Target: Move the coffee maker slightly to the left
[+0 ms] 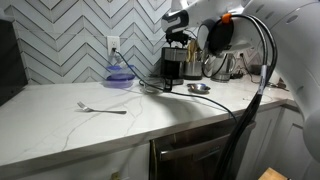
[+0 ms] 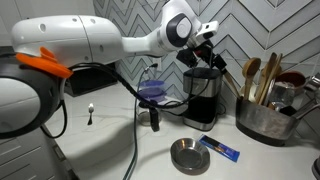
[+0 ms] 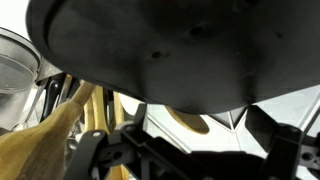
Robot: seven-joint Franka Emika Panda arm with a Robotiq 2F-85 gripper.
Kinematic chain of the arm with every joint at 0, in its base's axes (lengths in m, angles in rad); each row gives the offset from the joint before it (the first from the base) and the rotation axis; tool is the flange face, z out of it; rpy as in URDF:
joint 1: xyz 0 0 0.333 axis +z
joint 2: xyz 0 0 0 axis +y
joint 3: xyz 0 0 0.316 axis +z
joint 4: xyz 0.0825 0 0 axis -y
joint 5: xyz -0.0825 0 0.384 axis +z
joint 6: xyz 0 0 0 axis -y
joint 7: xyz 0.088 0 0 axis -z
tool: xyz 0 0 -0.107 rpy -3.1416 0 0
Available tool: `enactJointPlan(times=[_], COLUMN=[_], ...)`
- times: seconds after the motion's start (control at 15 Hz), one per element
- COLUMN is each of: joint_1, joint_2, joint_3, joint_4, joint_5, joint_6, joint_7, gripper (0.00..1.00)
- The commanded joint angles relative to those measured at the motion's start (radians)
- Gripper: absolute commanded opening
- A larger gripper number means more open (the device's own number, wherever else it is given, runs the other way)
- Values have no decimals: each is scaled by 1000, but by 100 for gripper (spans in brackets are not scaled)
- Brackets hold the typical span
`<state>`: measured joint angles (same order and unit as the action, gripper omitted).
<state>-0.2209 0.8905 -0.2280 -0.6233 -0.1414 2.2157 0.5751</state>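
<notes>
Here we are at the back of the worktop (image 1: 60, 115), and the gripper (image 2: 207, 50) hangs right over the coffee maker (image 2: 203, 95), down at its top edge. Whether it touches the steel upper part, I can't tell from here. In the wrist view the dark bulk of the machine fills about the upper half of the picture, so it's very close. The gripper (image 3: 190, 150) looks spread there, its dark fingers (image 3: 100, 155) wide to either side and nothing caught between them.

The coffee maker (image 1: 172, 65) stands upright against the chevron wall. On one flank sits the purple bowl (image 2: 152, 92), on the other the utensil holder (image 2: 262, 115) with its wooden spoons. A small steel dish (image 2: 186, 155) and a blue packet (image 2: 220, 148) lie in front, apart from it.

So here's what matters: the machine is straight below the gripper, tall axis vertical, and the way left, as I read it, runs toward that purple bowl. There's a gap on that side, but not a big one. I'd say the grip isn't made yet. A push or pull this high up could tip the box rather than slide it, so a firm hold and a short, level shift is my call.
</notes>
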Motion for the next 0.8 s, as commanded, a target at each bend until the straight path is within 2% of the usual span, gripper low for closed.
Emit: enactJointPlan(times=[0.0,0.53,0.73], joint_1=[-20,-9,-6], joint_2=[54,62,66], joint_3=[8,6,8], joint_4=[68,71,77], joint_5=[17,16,26], joint_6=[29,-10,-7], joint_7=[5,33,86], gripper=[100,100,100])
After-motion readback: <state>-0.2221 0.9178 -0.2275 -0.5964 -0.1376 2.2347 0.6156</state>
